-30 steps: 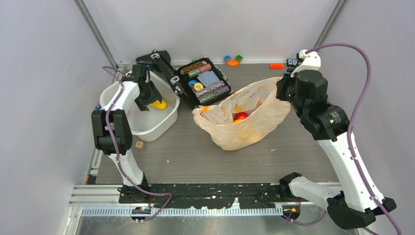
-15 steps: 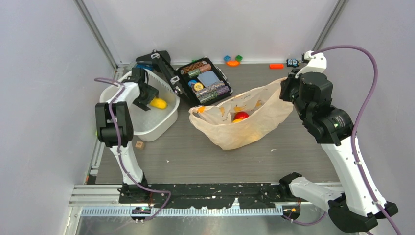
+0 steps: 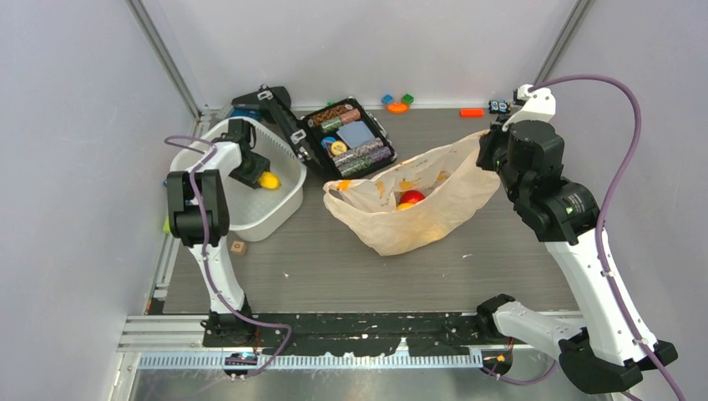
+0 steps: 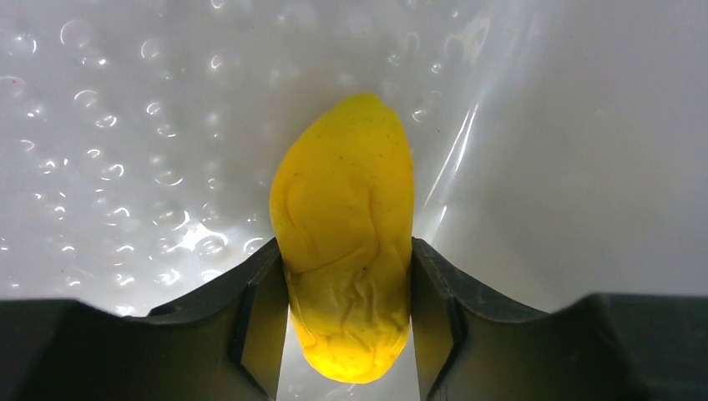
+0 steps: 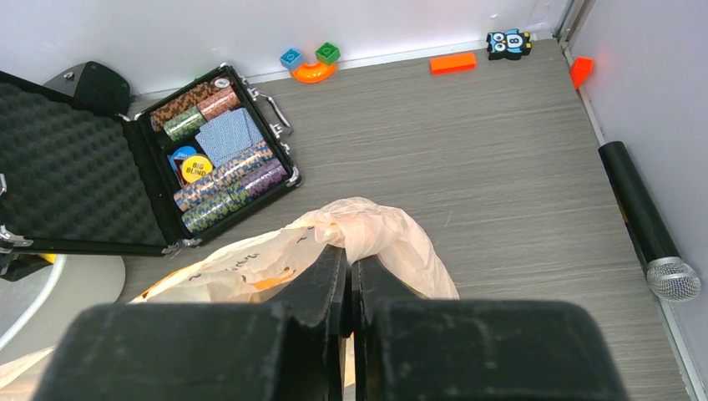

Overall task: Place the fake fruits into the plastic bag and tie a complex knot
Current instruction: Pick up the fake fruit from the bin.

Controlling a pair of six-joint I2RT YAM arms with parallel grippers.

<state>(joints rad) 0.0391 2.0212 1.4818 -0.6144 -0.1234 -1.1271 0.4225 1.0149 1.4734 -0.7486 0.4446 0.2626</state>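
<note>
A wrinkled yellow fake fruit point(image 4: 346, 209) lies in the white tub point(image 3: 250, 224) at the left. My left gripper point(image 4: 344, 251) is down inside the tub, both fingers pressed against the fruit's sides. In the top view that fruit point(image 3: 269, 179) shows just right of the left gripper point(image 3: 253, 170). The pale peach plastic bag point(image 3: 417, 221) lies at mid-table with its mouth stretched open. A red apple point(image 3: 411, 197) sits inside it. My right gripper point(image 5: 348, 259) is shut on the bag's bunched right edge point(image 5: 371, 230) and holds it raised.
An open black case of poker chips point(image 3: 351, 138) stands between tub and bag. Small toy blocks point(image 3: 397, 102) and an orange bar point(image 3: 472, 112) lie along the back wall. A microphone point(image 5: 647, 225) rests by the right wall. A small wooden cube point(image 3: 238, 246) sits before the tub.
The left gripper shifted within the tub and closed its fingers onto the yellow fruit. The right gripper rose a little with the bag's edge, widening the mouth.
</note>
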